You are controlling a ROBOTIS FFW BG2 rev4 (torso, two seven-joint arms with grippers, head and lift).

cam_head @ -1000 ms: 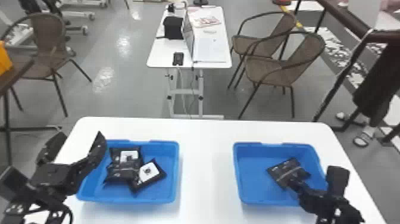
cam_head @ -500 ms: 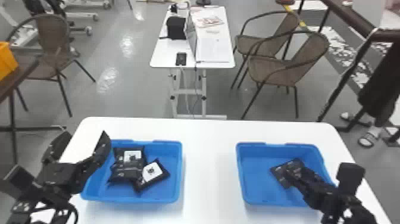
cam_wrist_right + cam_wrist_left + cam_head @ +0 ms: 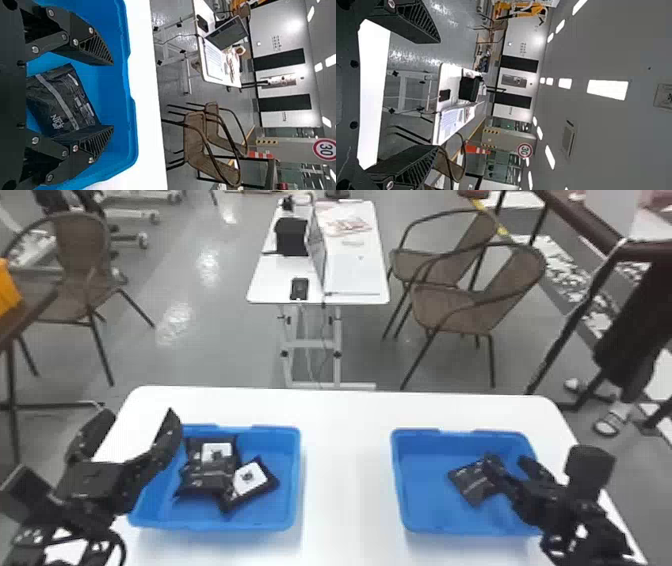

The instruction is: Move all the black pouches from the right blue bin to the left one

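Observation:
My right gripper (image 3: 510, 475) is raised above the right blue bin (image 3: 425, 520), over the right part of a black pouch (image 3: 471, 482). In the right wrist view the gripper (image 3: 113, 95) stands open, with the pouch (image 3: 63, 99) lying between and under its fingers. My left gripper (image 3: 135, 425) is beside and partly over the left edge of the left blue bin (image 3: 280, 515); in the left wrist view the gripper (image 3: 438, 93) is open with nothing held. Inside the left bin lie several black pouches (image 3: 207, 475), one with a white label (image 3: 250, 478) turned askew.
Both bins stand on a white table (image 3: 345, 470), with a gap of tabletop between them. Beyond it are a smaller white table (image 3: 350, 275) with a laptop, and wicker chairs (image 3: 475, 305) at both sides.
The right gripper has risen and opened over the pouch, covering its right side more than a second ago. The whole head view has drifted a little; the left gripper keeps its open pose.

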